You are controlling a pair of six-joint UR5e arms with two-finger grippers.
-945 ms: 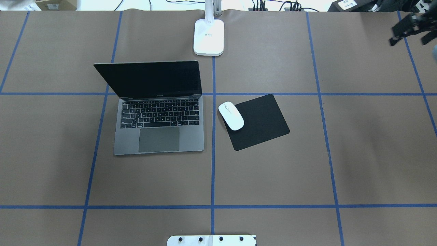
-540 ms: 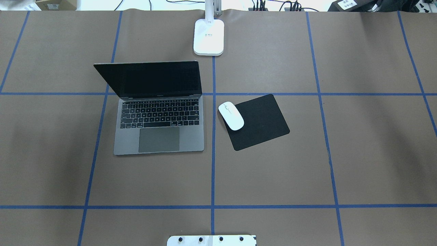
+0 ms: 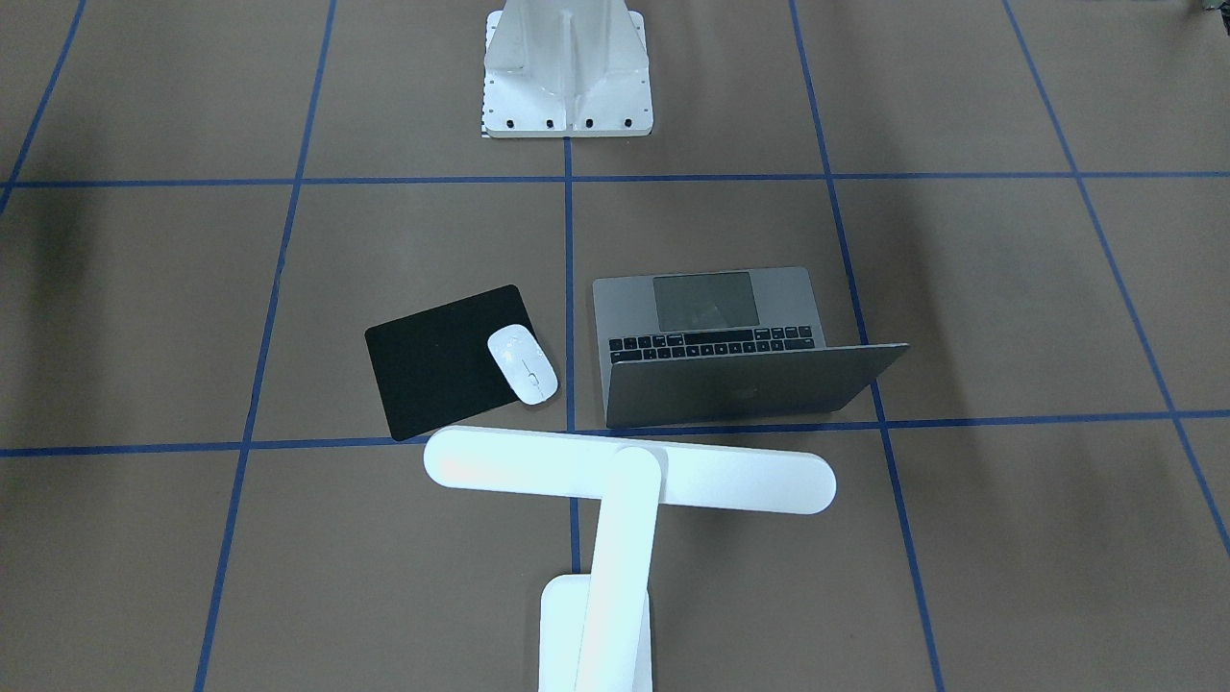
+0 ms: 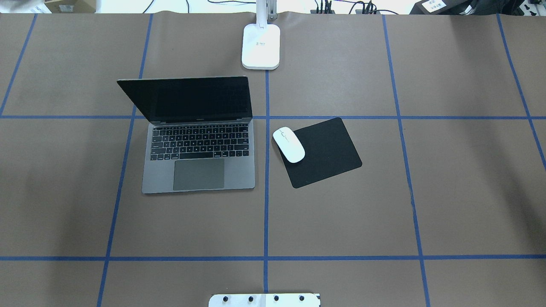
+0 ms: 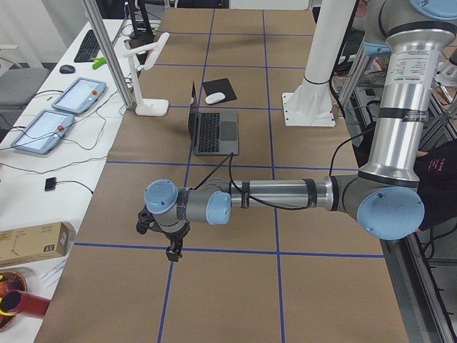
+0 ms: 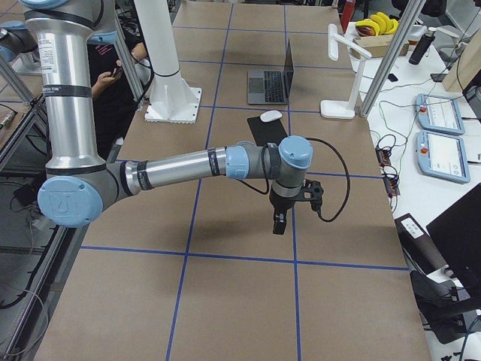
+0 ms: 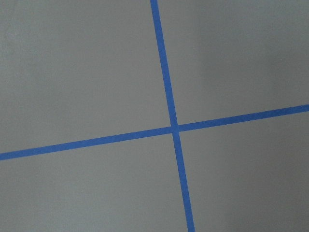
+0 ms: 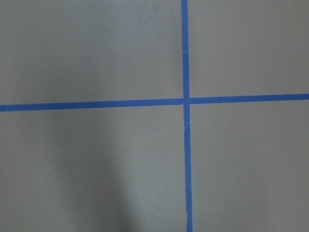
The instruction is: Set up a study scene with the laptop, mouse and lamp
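— Laptop (image 4: 198, 162) first: what is it like?
— A slim grey metal slab lying open on the brown paper-covered table (image 4: 341, 213). It has matte black keys, a smooth grey trackpad and a dark screen leaning back.
— And around the laptop?
— Just to its right in the overhead view lies the mouse (image 4: 288, 144), a glossy white oval. It sits askew on the laptop-side edge of a flat black mat (image 4: 328, 153). Beyond the laptop's lid, off its far right corner, stands the lamp (image 3: 615, 538). It is smooth, white and T-shaped, with a round-ended bar head and a rounded base.
— The arms?
— Both are well apart from the laptop, out toward the table's ends. The left gripper (image 5: 172, 251) and the right gripper (image 6: 279, 222) each hang over blue tape lines (image 4: 266, 221). I cannot tell how far their fingers are parted. Neither is near anything to hold.
— What differs from a second ago?
— A dark gripper at the overhead view's top right corner has gone from view. The laptop, mouse and lamp have not moved.
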